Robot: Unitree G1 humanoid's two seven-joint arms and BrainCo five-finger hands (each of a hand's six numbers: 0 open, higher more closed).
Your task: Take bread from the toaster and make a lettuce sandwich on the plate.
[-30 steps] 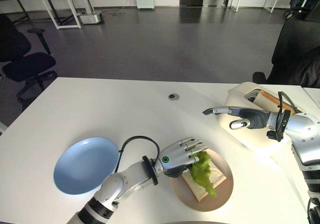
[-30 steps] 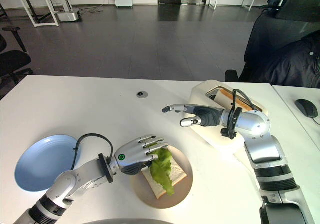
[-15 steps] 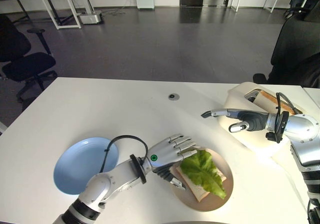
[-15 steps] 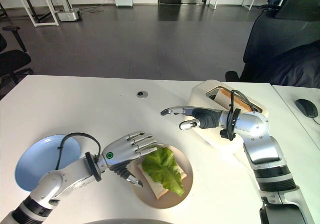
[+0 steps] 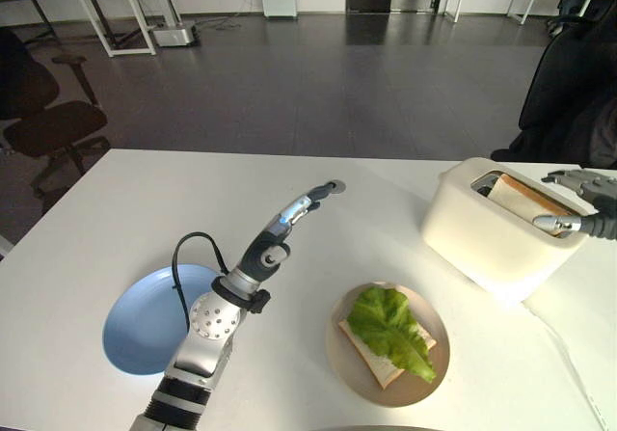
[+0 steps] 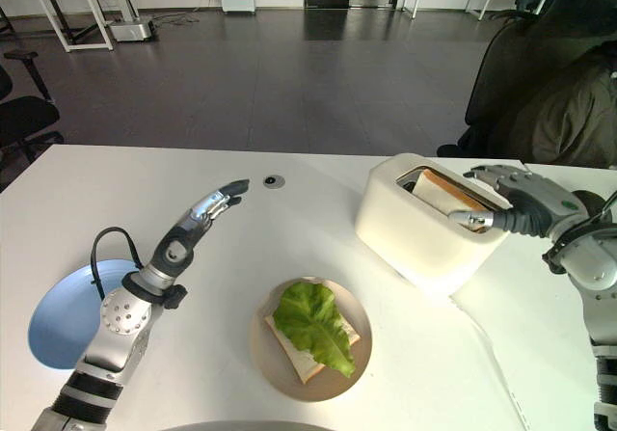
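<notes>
The white toaster (image 5: 482, 238) stands at the right of the picture, with one slice of bread (image 5: 521, 198) poking out of its slot. The right hand (image 6: 511, 195) is right beside that slice at the far right edge, fingers spread and holding nothing. In the lower middle a tan plate (image 5: 434, 373) holds another bread slice (image 5: 371, 356), and a green lettuce leaf (image 5: 390, 325) lies on top of it. The left hand (image 5: 289, 217) is up over the table (image 5: 174, 209) in the middle, fingers stretched straight, empty. A blue plate (image 5: 145, 315) sits at the lower left.
</notes>
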